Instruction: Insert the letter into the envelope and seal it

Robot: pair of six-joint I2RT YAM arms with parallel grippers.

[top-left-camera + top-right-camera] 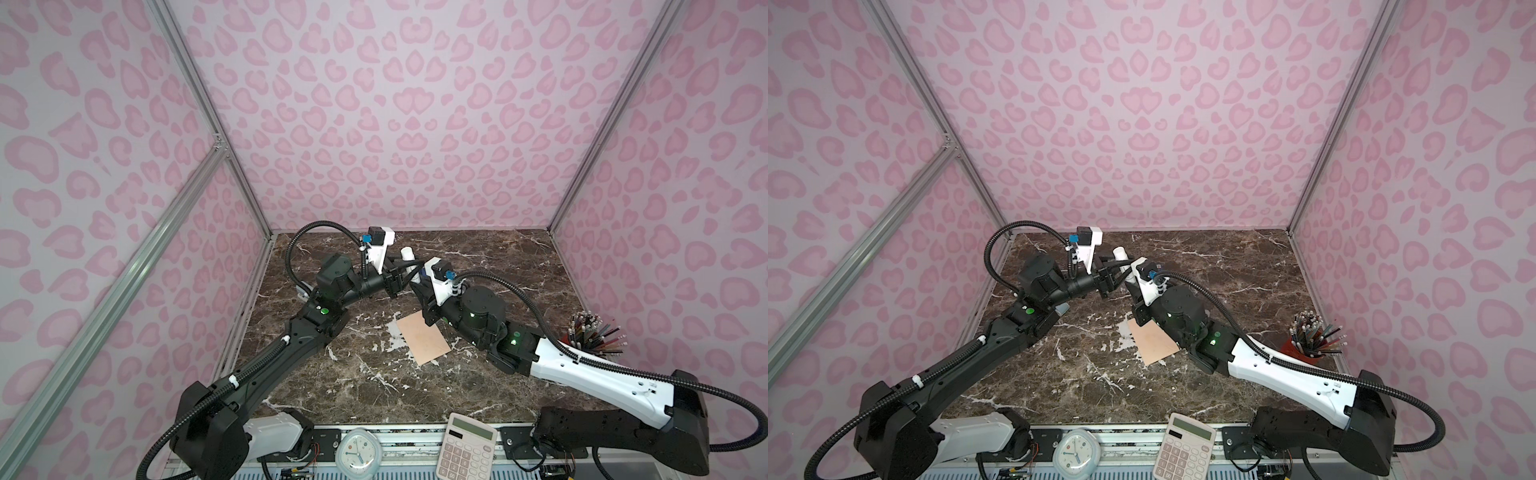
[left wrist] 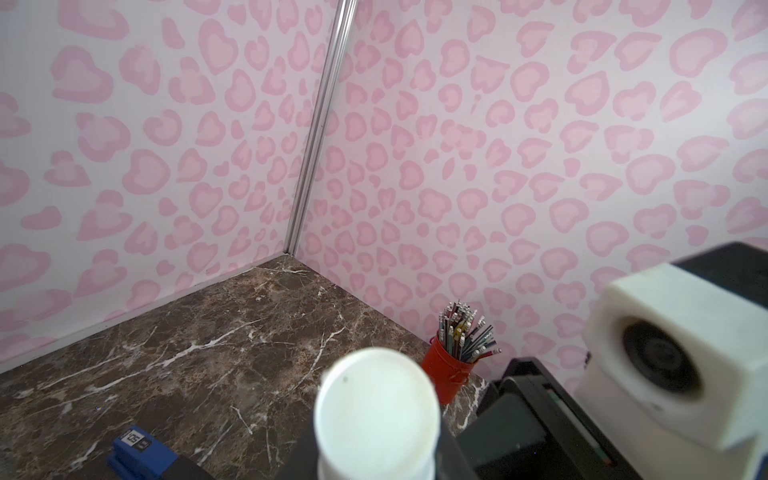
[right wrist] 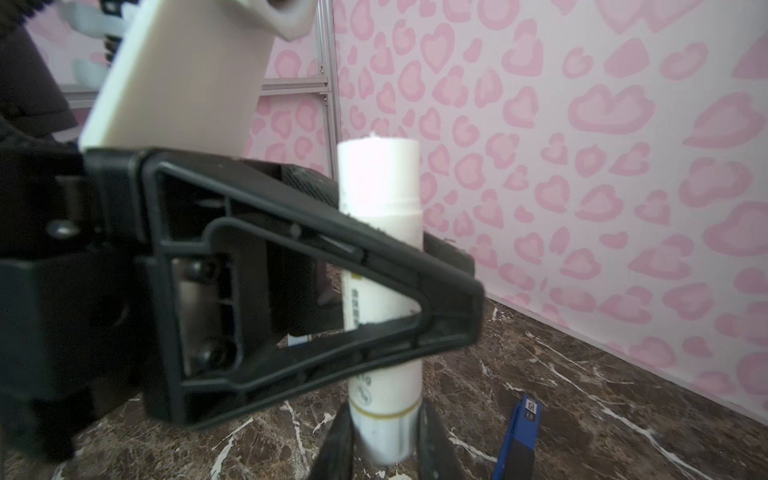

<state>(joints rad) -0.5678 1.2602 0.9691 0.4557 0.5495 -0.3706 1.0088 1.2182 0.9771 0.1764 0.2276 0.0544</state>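
Note:
A white glue stick [image 1: 408,258] is held up over the back of the marble table between both arms. My left gripper [image 1: 402,272] is shut on its middle, just below the cap; its black finger [image 3: 316,291] crosses the tube. My right gripper [image 3: 384,451] is shut on the tube's lower end. In the left wrist view I look onto the round cap [image 2: 376,411]. The peach envelope [image 1: 424,338] lies flat mid-table, below the right arm's wrist; whether its flap is open I cannot tell. The letter is out of view.
A red cup of pencils [image 1: 590,332] stands at the right wall. A blue stapler [image 3: 519,436] lies on the table behind the grippers. A calculator [image 1: 465,446] and a small clock [image 1: 357,453] sit at the front edge. Pink patterned walls close three sides.

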